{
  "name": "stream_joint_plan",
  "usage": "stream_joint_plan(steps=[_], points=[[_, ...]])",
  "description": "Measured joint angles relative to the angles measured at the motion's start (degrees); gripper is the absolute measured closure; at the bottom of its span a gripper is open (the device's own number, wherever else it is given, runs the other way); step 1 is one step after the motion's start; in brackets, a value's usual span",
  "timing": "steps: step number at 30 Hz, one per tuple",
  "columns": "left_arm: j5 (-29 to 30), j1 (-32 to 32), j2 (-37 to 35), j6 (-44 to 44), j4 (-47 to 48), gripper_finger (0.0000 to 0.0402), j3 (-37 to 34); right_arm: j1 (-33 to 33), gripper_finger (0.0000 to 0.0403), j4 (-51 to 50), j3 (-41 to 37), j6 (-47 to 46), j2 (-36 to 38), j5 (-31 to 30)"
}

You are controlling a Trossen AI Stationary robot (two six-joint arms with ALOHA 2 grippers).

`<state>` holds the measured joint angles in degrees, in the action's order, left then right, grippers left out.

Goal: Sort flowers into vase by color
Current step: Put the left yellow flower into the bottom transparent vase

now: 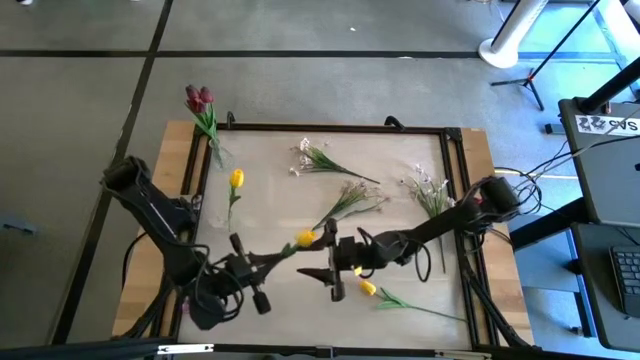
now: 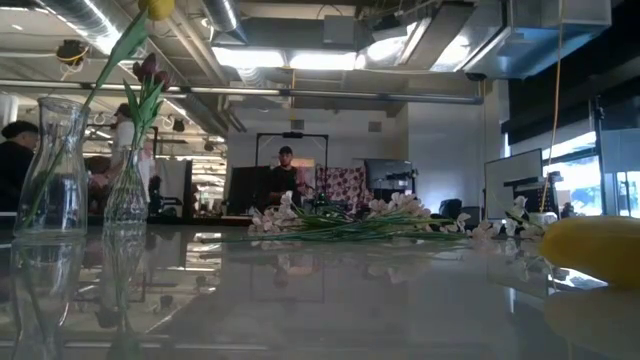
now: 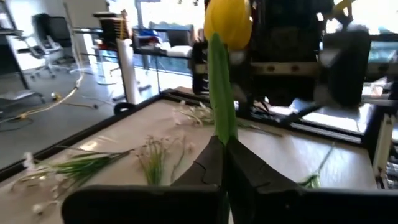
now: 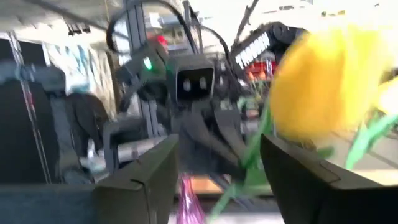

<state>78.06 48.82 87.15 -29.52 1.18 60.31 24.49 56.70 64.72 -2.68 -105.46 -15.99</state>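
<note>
My left gripper (image 1: 283, 254) is shut on a yellow tulip (image 1: 305, 238) above the table's near middle; its bloom (image 3: 228, 22) stands beyond the fingers. My right gripper (image 1: 318, 255) is open and faces the left gripper from the right; the blurred bloom (image 4: 323, 81) shows just past its spread fingers (image 4: 143, 180). A second yellow tulip (image 1: 367, 288) lies on the table near the right gripper. Another yellow tulip (image 1: 236, 180) stands in a glass vase (image 2: 55, 170). Dark red tulips (image 1: 200, 98) stand in a second vase (image 2: 128, 190). White sprays (image 1: 355, 195) lie on the table. My left gripper pinches the tulip's green stalk (image 3: 222, 124) between its two shut fingers, a short way below the bloom. The stalk runs on along the fingers and past their ends, toward the right arm. The flower is lifted clear of the table.
More white sprays lie at the far middle (image 1: 320, 155) and far right (image 1: 430, 190). A black frame (image 1: 340, 128) edges the table top. Both vases stand at the far left. People (image 2: 285, 165) stand in the room beyond the table.
</note>
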Motion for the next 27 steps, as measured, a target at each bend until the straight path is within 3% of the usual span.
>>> stream_joint_plan(steps=[5, 13, 19, 27], points=[[-4.9, -2.3, 0.3, 4.8, -4.1, 0.0401, 0.0, -0.5, 0.0242, 0.4, 0.7, -0.1, -0.7, -0.7], [-7.6, -3.5, 0.3, 8.9, -6.8, 0.0393, 0.0, -0.5, 0.0389, -1.2, 0.8, 0.1, -0.7, -0.9], [-9.7, -3.3, 0.3, 7.7, -6.6, 0.0376, 0.0, -0.5, 0.0397, -6.5, 0.8, 0.2, -0.1, -2.4], [-14.6, -3.7, 0.3, 5.6, -5.5, 0.0320, 0.0, -0.4, 0.0399, -14.0, 0.9, 0.0, 1.2, -2.3]])
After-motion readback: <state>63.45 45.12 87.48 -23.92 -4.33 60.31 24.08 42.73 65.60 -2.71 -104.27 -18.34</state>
